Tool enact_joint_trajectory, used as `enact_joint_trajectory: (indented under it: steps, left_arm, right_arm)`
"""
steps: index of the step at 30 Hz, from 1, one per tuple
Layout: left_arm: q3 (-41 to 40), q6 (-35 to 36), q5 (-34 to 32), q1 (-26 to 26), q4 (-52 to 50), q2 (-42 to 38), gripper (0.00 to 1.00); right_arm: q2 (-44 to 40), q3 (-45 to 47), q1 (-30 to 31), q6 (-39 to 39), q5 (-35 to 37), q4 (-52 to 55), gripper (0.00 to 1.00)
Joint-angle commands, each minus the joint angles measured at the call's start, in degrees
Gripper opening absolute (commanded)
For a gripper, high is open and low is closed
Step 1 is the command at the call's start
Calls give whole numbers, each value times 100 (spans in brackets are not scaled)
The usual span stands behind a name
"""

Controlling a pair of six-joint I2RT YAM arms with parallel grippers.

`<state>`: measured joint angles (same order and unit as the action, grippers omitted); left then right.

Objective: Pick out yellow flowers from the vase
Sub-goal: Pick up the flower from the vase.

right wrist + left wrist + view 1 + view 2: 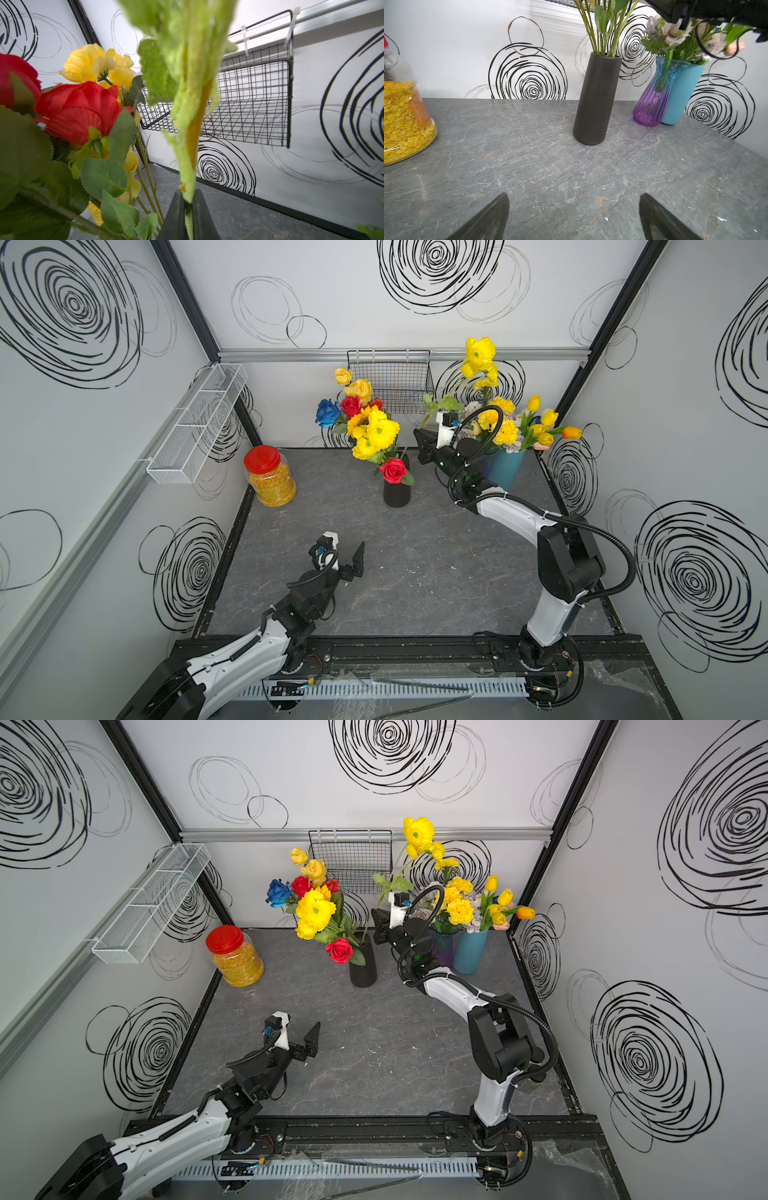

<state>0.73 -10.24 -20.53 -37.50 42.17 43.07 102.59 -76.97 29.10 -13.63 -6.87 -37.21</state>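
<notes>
A tall yellow flower [480, 354] [417, 832] stands high above the table on a fuzzy green stem [187, 166]. My right gripper [424, 439] [188, 194] is shut on that stem, beside the black vase [397, 491] [596, 99]. I cannot tell whether the stem's lower end is inside the vase. Several more yellow flowers [376, 433] sit in the black vase with red roses and a blue rose. Yellow carnations [505, 427] and tulips [542, 423] fill the vases at the right. My left gripper [345, 547] [574, 196] hovers open and empty over the table's middle.
A red-lidded jar of yellow flakes [270, 477] stands at the back left. A purple-blue glass vase [654, 99] and a teal vase [505, 468] stand at the back right. A black wire basket [390, 381] hangs on the back wall, a white mesh shelf [195, 427] on the left wall.
</notes>
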Motion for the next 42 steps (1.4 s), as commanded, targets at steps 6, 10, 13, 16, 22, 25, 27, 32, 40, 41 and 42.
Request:
enact_joint_trajectory:
  steps: [6,10,13,16,22,25,27,32,40,41,42]
  left_arm:
    - [131,237,119,-30,265,58,99]
    - [148,491,-229,-352,224,68,99]
    - [516,787,-788,-1078,-131,67,100]
    - [1030,1090,-1201,-1722,-325,173,99]
    - [1739,1393,-1222,-2305,-539,511,100]
    - [2019,1425,-1203,-2527,-715,518,100]
    - [2216,1469,-1051,-2667,-915,496,99]
    - [2842,1710,-1011,-3057,-1475,606,98]
    - [4258,1623,-1217,-3401,-2326,1200,96]
    - [4377,1612,-1267,-3405,-2379,1258,95]
    - [4470,1591,-1307,-3410,-2398,1303,95]
  right_arm:
    - [-768,-578,-19,392,333,857,10]
    - [-1024,-735,-41,379,293,1196,9]
    - [-1220,-865,-55,365,218,1483,9]
    - [-1456,-917,-71,363,188,1711,9]
    - [-2015,-891,-179,293,133,2106,8]
    - [-2331,-839,-221,309,22,2400,9]
    - [-2589,-722,-259,319,-38,2553,9]
    - [-3253,-306,-332,263,-185,2764,8]
    - [-4382,1127,-210,64,-1262,3109,8]
    - [-4493,1241,-151,58,-1275,3215,8]
    - [-4562,1320,-75,54,-1293,3421,8]
